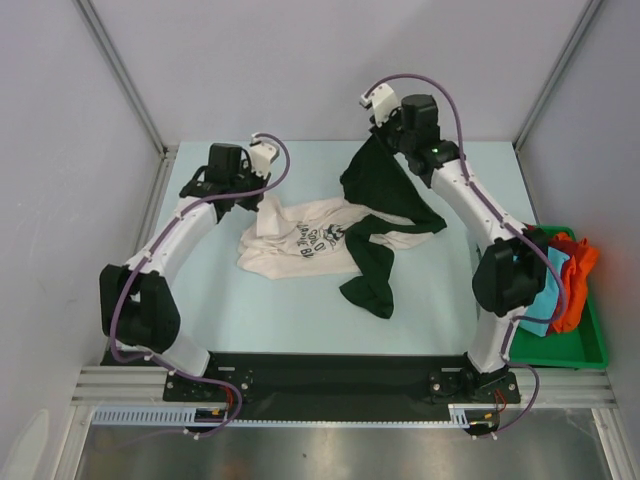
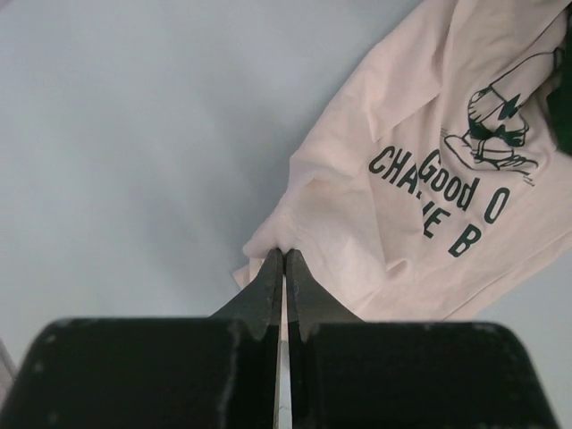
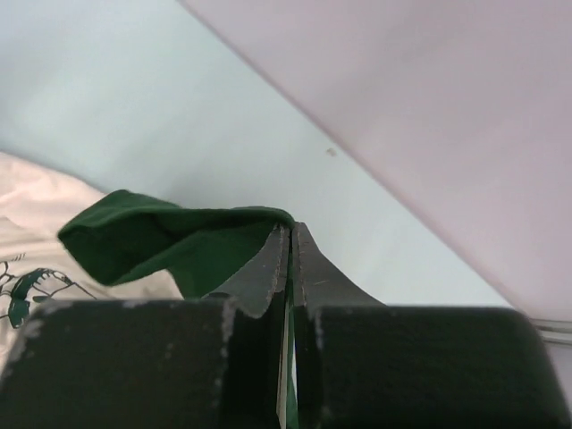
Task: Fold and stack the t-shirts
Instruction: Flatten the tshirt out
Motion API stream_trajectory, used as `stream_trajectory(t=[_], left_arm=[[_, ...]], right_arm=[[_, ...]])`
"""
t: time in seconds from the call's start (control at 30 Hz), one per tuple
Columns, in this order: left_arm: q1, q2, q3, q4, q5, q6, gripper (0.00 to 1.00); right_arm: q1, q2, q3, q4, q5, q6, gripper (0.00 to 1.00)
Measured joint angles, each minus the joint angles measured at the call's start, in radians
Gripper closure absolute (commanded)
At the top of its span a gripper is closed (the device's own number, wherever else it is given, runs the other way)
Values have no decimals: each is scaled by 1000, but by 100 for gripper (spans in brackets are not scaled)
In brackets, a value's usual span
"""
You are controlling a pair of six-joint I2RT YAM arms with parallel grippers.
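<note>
The left end effector (image 2: 284, 255) fills the bottom of its wrist view. Its two dark fingers are pressed together, pinching a corner at the edge of the cream-white t-shirt (image 2: 402, 223). That t-shirt lies crumpled on the pale surface (image 1: 260, 310), print side up. Its dark lettering and a small cartoon graphic are partly readable, and the pinched corner is drawn up a little towards the left arm.

The right end effector (image 3: 290, 229) is also closed, clamped on a fold of a dark green sleeve of the same t-shirt (image 3: 170, 237). It holds the fold raised above and beyond the far right end of the cream-white body. From that grip the green cloth hangs down in a loose drape. Its lower part trails across the right end of the cream-white body, touching it, and the other sleeve spills past it towards the near edge.

Well to the right of the cream-white t-shirt, at the edge of the surface, stands a green bin (image 1: 590, 350). It holds an orange cloth (image 1: 578, 270) and a teal cloth (image 1: 545, 295), partly hidden behind the right arm.
</note>
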State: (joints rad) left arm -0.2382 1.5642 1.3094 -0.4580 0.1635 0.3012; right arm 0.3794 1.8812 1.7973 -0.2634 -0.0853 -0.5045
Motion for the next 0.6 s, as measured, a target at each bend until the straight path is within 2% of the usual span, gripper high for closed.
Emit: stream_trajectory(t=[0.17,0.33,0.6], left_arm=[[-23,-50,109,-58,0,24,100],[-43,-107,337,-85,-12,61,100],[-71,-140,637,-70,-89,138,100]], right_arm=[[-28,-99,-8,-6,11,-11,100],[-79,-162,8,-18,46,-14,100],[-190,-283,131,15,148,-13,100]])
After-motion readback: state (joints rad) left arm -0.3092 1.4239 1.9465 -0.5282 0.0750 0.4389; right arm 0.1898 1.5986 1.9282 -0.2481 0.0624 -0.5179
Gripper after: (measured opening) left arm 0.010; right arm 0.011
